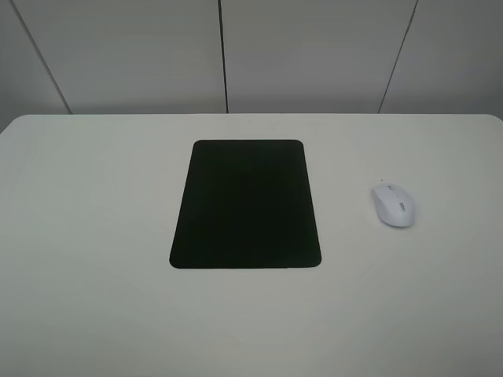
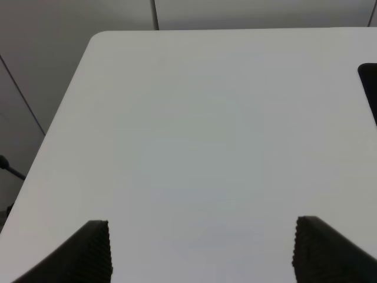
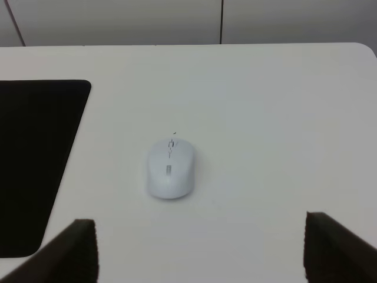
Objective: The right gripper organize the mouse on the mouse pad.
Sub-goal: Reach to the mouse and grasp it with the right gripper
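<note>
The white mouse [image 1: 394,205] lies on the white table to the right of the black mouse pad [image 1: 246,204], clear of its edge. In the right wrist view the mouse [image 3: 170,168] sits ahead of my right gripper [image 3: 200,250], whose two dark fingertips [image 3: 79,247] stand wide apart, open and empty; the pad [image 3: 32,159] lies beside it. My left gripper [image 2: 203,253] is open and empty over bare table, with a corner of the pad [image 2: 370,88] at the frame edge. Neither arm shows in the exterior high view.
The white table [image 1: 94,236] has rounded far corners and a grey panelled wall [image 1: 314,55] behind it. The table's left edge [image 2: 59,135] shows in the left wrist view.
</note>
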Controlling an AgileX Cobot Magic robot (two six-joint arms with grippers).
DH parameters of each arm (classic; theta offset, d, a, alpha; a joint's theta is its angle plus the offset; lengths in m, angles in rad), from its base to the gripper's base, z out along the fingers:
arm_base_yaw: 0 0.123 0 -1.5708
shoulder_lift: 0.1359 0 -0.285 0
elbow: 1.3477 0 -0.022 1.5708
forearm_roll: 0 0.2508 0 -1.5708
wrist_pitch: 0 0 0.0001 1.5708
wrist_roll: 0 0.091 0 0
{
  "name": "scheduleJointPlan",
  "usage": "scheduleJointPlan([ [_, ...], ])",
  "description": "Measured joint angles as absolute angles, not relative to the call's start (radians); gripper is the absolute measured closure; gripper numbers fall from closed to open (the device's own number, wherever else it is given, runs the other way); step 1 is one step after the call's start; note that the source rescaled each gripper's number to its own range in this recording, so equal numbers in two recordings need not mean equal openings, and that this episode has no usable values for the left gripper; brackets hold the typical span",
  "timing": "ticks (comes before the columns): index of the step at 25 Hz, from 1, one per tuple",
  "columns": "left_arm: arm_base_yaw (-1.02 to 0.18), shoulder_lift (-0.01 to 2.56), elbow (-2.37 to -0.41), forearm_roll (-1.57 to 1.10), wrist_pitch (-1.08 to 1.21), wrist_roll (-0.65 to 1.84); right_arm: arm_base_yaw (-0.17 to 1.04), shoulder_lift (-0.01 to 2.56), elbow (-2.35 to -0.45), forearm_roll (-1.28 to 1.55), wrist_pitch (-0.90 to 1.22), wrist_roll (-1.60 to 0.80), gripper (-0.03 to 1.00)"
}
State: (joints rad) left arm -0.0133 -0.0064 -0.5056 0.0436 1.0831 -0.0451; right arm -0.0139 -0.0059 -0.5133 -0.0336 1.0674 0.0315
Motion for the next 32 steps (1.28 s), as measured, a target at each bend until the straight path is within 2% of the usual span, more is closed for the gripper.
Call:
scheduleJointPlan([
  [32,-0.013,-0.006,-0.506,0.044,1.083,-0.045,-0.014,-0.006,-0.513,-0.034,1.067,0.032,0.27],
])
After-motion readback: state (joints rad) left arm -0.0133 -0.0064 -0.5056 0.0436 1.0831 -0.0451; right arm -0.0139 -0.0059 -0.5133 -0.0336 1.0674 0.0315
